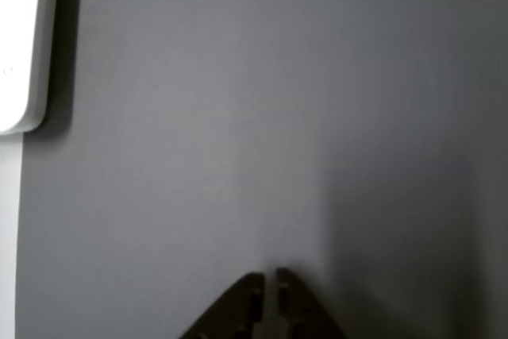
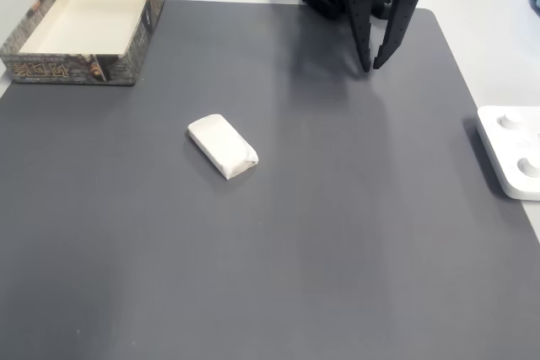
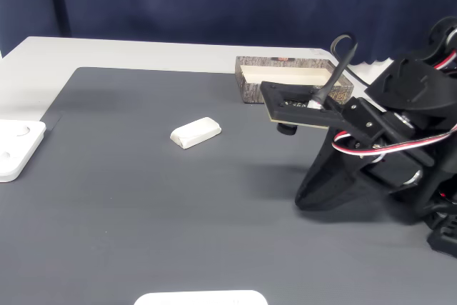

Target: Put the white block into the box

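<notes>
In a fixed view the white block (image 2: 223, 147) lies on the dark grey mat (image 2: 337, 233) near its middle, well apart from the end effector (image 2: 371, 65), which hangs over the mat's far edge; from the end effector the block sits at about 8 o'clock. The box (image 2: 81, 25) stands at the mat's far left corner, roughly 11 o'clock from the block. The block lies flat, its long axis running from about 10 o'clock to 4 o'clock in that view.

The arm is folded low by its base, the end effector (image 3: 307, 201) pointing down at the mat. Its two fingers are a little apart at the tips, seemingly just above the mat, and grip nothing. A glossy white device (image 2: 511, 151) rests on the counter (image 2: 498, 31) at the mat's right edge.
</notes>
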Tool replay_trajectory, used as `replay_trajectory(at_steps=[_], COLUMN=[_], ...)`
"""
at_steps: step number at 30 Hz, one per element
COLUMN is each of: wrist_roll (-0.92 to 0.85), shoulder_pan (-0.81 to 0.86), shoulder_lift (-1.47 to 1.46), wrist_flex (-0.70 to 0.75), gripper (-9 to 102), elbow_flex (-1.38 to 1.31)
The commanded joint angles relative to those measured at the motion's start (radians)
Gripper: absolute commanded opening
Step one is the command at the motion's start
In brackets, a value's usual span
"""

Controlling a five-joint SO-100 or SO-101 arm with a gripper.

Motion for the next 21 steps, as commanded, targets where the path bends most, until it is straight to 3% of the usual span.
replay_trajectory(at_steps=[1,21], wrist_roll=[-0.003,-0.009], shoulder_pan=[-0.002,-0.009], shoulder_lift=[0.034,0.034], wrist_flex=[0.005,0.005], gripper=[-2,-2], elbow_flex=[0.020,0.020])
